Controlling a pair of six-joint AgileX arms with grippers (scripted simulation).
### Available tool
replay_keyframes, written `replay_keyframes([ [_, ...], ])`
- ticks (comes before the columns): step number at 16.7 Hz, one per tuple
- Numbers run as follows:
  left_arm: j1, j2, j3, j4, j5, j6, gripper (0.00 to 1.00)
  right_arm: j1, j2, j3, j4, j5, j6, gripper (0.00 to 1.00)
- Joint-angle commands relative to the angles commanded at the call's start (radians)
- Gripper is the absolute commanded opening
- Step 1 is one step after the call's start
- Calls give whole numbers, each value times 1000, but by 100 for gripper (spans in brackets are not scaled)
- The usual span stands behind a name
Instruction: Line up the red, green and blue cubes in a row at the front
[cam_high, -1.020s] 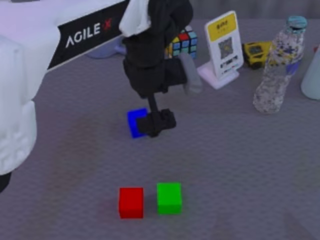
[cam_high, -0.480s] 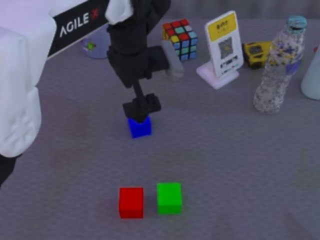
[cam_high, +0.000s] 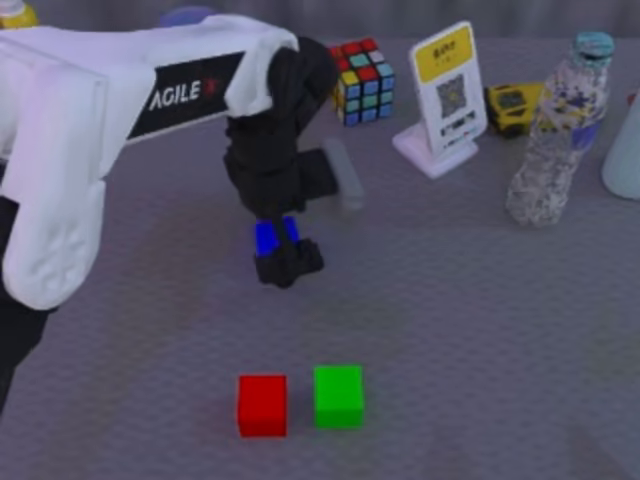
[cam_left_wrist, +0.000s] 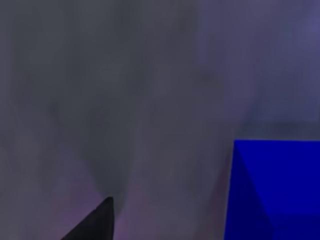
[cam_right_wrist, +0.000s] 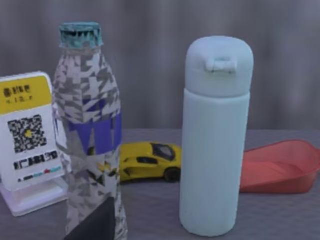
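Note:
The blue cube (cam_high: 272, 235) sits mid-table and is mostly covered by my left gripper (cam_high: 288, 262), which hangs right over it. In the left wrist view the blue cube (cam_left_wrist: 275, 190) fills one corner close up. One dark fingertip (cam_left_wrist: 97, 222) stands well apart from it, so the left gripper (cam_left_wrist: 165, 232) is open with bare table between that fingertip and the cube. The red cube (cam_high: 262, 405) and green cube (cam_high: 338, 396) rest side by side near the front edge. My right gripper (cam_right_wrist: 160, 235) is parked off to the right, facing the bottles, open.
Along the back stand a multicoloured puzzle cube (cam_high: 361, 80), a QR sign (cam_high: 447, 95), a yellow toy car (cam_high: 512, 105), a patterned bottle (cam_high: 553, 130) and a pale flask (cam_right_wrist: 215, 135). A red scoop (cam_right_wrist: 280, 167) lies behind the flask.
My left arm swung, and its gripper moved from beside the blue cube, to behind it, then forward over it, now hiding most of it. The red and green cubes stayed put.

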Motion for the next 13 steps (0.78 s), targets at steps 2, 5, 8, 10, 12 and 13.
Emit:
replay_keyframes([
  [2,0,9,-24,27,0,1,100,0,0,0,0,0,0,100],
  [5,0,10,-24,27,0,1,100,0,0,0,0,0,0,100],
  [8,0,10,-24,27,0,1,77,0,0,0,0,0,0,100],
  [10,0,10,-24,27,0,1,62,0,0,0,0,0,0,100],
  [12,0,10,-24,27,0,1,47,0,0,0,0,0,0,100],
  [13,0,10,-24,27,0,1,40,0,0,0,0,0,0,100],
])
